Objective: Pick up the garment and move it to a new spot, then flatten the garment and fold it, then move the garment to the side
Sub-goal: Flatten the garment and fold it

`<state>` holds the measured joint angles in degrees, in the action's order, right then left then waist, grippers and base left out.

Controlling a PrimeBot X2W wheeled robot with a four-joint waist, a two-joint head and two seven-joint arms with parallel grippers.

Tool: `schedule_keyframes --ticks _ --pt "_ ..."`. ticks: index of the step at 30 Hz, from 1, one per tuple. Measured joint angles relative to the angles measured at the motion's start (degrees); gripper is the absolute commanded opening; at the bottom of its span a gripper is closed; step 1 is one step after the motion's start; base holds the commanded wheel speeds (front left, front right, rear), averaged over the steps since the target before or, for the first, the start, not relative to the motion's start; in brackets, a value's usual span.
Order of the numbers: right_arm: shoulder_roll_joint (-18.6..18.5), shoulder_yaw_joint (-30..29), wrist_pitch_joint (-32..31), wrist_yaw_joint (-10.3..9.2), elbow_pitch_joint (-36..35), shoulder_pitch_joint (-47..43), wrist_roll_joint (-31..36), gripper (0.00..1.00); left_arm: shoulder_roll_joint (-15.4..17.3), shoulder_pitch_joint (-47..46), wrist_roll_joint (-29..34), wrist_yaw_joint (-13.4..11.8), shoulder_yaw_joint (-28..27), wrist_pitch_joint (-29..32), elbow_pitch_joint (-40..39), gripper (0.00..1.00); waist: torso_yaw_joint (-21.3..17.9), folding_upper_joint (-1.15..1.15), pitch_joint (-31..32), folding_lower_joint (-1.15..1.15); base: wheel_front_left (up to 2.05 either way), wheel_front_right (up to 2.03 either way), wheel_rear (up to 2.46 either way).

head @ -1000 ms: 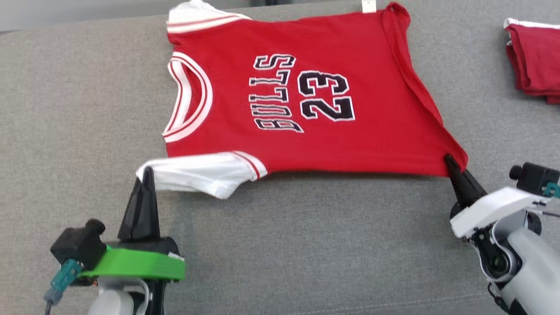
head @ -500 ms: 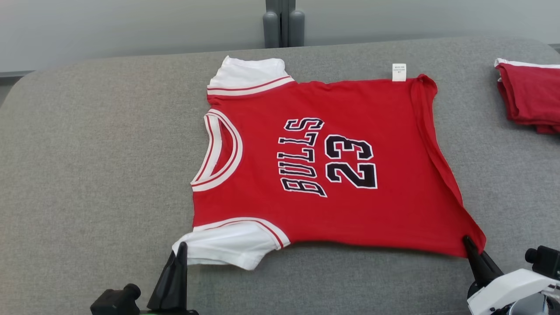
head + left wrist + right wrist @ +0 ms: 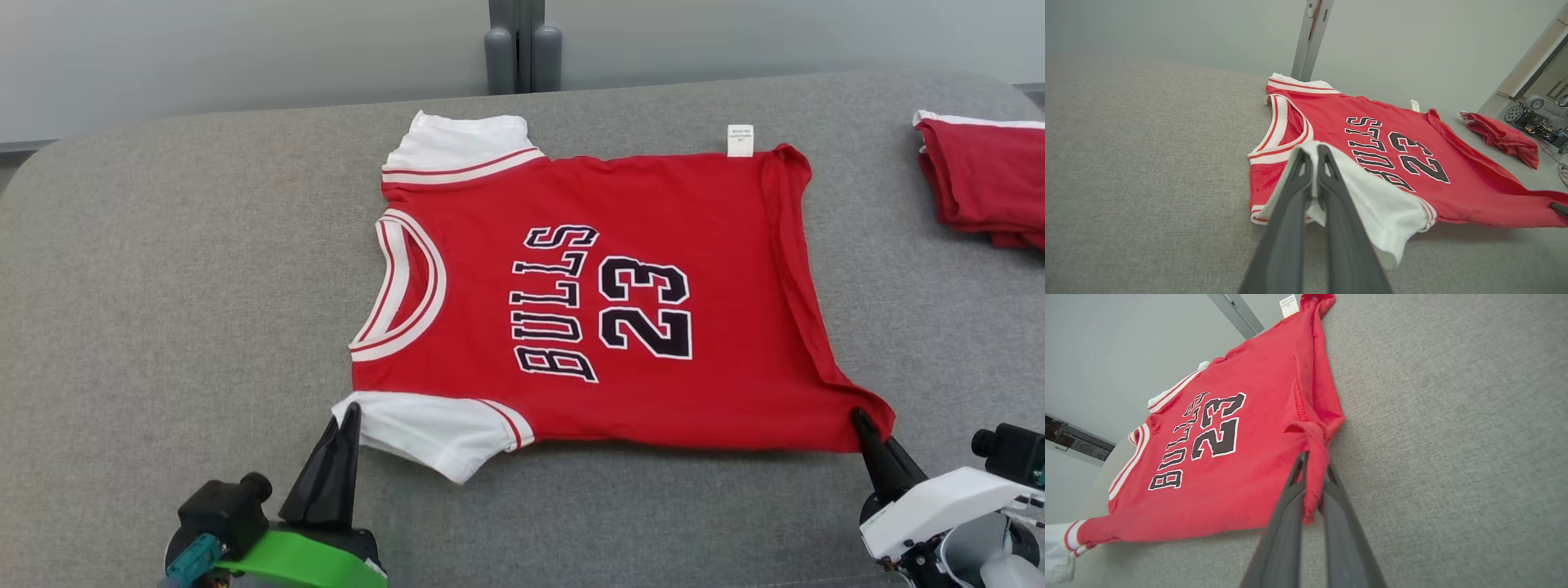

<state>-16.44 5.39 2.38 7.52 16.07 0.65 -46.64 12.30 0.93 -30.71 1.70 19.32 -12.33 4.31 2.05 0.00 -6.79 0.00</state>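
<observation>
Garment lies spread, print up, on the cushion, near edge raised. Left gripper clamped on white sleeve; right gripper clamped on red hem corner. Step judged: flattening, cloth drawn taut between both. Next: lower near edge flat, release, regrip for the fold

Right end effector clamped on red jersey corner; jersey spread across grey surface, tag at far end.
</observation>
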Motion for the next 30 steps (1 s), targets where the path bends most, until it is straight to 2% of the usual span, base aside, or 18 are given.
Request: schedule_keyframes --ticks 5,13,18,26,27,28,29,30 --pt "2.3 -2.6 -4.5 -0.01 -3.5 0.6 0.2 0.0 1.1 -4.4 1.3 0.9 0.9 1.2 1.2 0.0 -1.0 0.0 -0.7 0.0 0.0 0.0 0.0" --pt "3.8 -5.8 -11.1 -0.02 -3.8 6.4 1.9 0.0 2.2 -15.6 3.5 3.0 2.9 3.7 6.5 0.0 -2.0 0.0 -2.6 0.0 0.0 0.0 0.0" --pt "4.5 -6.4 -14.2 -0.02 -2.0 11.1 3.5 0.0 2.1 -22.5 3.7 4.0 3.8 4.1 12.4 0.0 -2.7 0.0 -4.0 0.0 0.0 0.0 0.0" --pt "5.5 -6.8 -14.9 -0.02 3.5 18.2 5.0 0.0 1.1 -31.5 3.1 5.2 5.3 2.9 24.4 0.0 -3.4 0.0 -5.8 0.0 0.0 0.0 0.0" --pt "5.6 -6.5 -14.8 -0.02 4.1 18.9 5.2 0.15 1.0 -32.5 3.1 5.2 5.6 2.4 26.0 0.0 -3.4 0.0 -6.0 0.0 0.0 0.0 0.0" --pt "5.7 -6.2 -14.2 -0.02 4.5 19.6 5.4 0.65 0.7 -33.4 3.1 5.3 5.7 1.9 27.5 0.42 -3.3 0.0 -6.2 0.0 0.0 0.0 0.0" --pt "5.8 -6.1 -13.6 -0.02 4.8 20.0 5.4 1.0 0.3 -34.0 2.9 5.3 5.8 1.6 28.6 0.76 -3.3 0.0 -6.3 0.0 0.0 0.0 0.0" --pt "5.8 -5.8 -13.2 -0.02 5.3 20.4 5.5 1.0 0.0 -34.7 2.9 5.3 6.1 1.1 30.0 1.0 -3.2 0.0 -6.3 0.0 0.0 0.0 0.0"
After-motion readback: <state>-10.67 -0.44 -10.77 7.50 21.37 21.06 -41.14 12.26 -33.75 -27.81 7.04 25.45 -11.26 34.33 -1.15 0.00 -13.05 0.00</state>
